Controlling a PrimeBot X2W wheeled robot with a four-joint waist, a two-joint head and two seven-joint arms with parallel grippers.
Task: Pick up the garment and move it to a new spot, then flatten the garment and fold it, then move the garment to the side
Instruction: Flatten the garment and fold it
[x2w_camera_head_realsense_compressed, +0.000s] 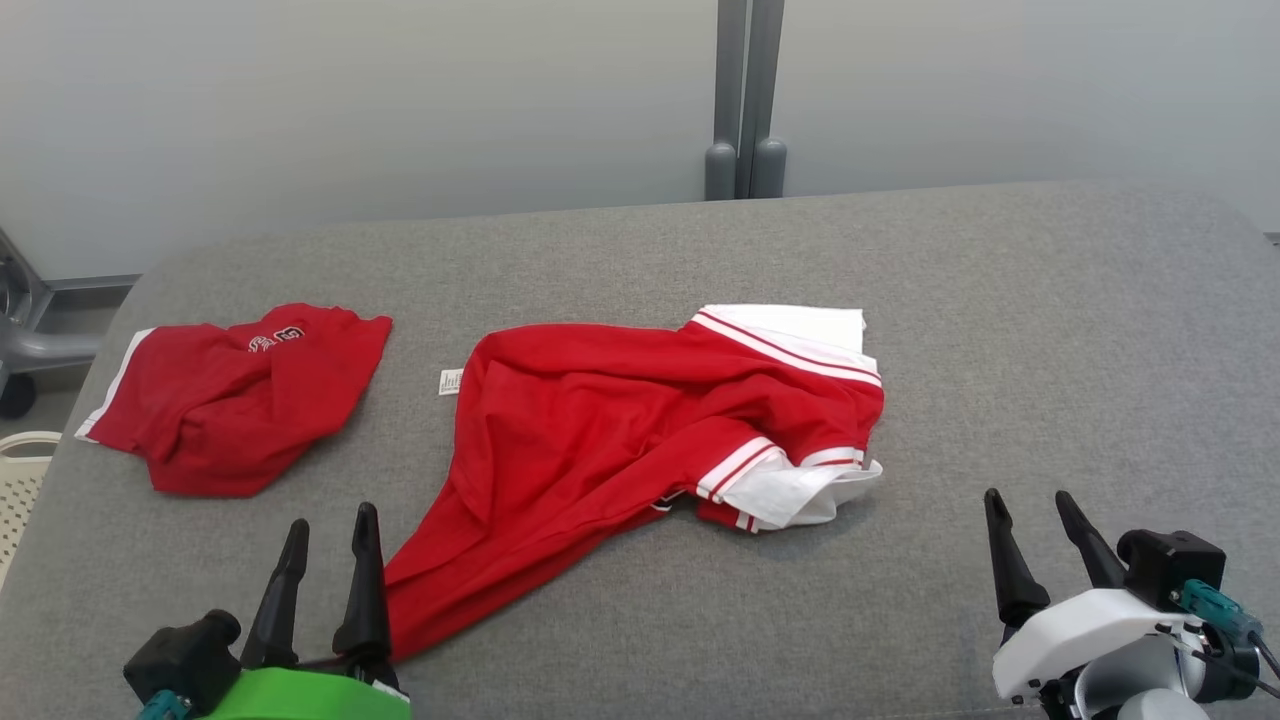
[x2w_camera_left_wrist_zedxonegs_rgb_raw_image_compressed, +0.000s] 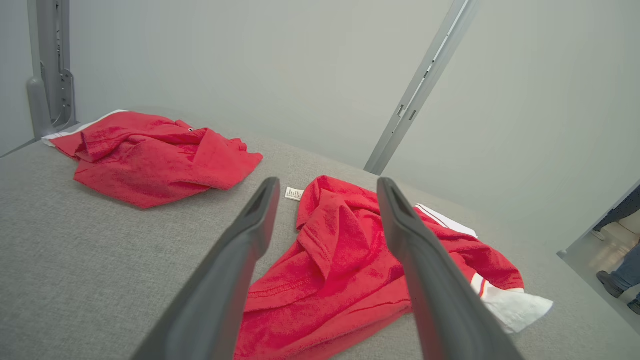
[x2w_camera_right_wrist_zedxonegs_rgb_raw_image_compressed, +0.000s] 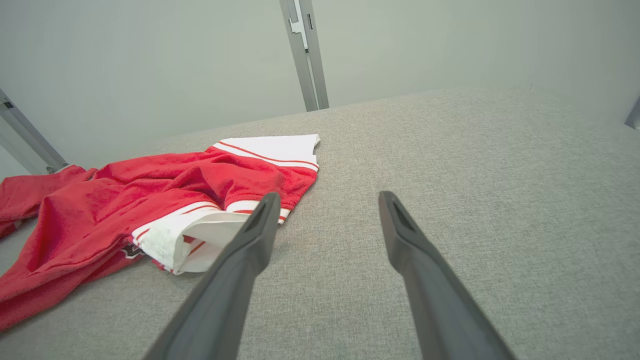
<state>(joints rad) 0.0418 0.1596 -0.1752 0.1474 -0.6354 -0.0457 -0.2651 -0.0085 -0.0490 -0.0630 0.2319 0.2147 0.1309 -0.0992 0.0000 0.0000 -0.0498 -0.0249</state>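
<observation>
Shirt (x2w_camera_head_realsense_compressed: 620, 420), red with white trim, lies crumpled in the middle of the grey table (x2w_camera_head_realsense_compressed: 1050, 330), running from near left to far right. A white end with red stripes is at the far right. A white-cuffed sleeve (x2w_camera_head_realsense_compressed: 800, 490) is folded over at the near right. A small label (x2w_camera_head_realsense_compressed: 451, 381) sticks out at the shirt's left edge. Red shorts (x2w_camera_head_realsense_compressed: 235, 400) lie at the far left, apart from the shirt.

Left gripper (x2w_camera_head_realsense_compressed: 332, 517): fingers spread wide, nothing between them, just beside the shirt's near left tail.
Right gripper (x2w_camera_head_realsense_compressed: 1028, 497): fingers likewise wide and empty, over bare table, well apart from the shirt on its right.

Judgement: the step in hand is the first pick-up, and nothing is lifted yet. I take the shirt as the garment meant, since it lies between the two grippers.

Method notes:
- Left takes the near tail. Press the fingertips into the soft table top to get under the cloth, then pinch the edge, not a bunch.
- Right must come left to the shoulder area. Gripping the cuff alone would likely leave the body hanging twisted.
- Raise both ends together, staying clear of the shorts.
- The open table on the right looks roomy enough for spreading.
</observation>
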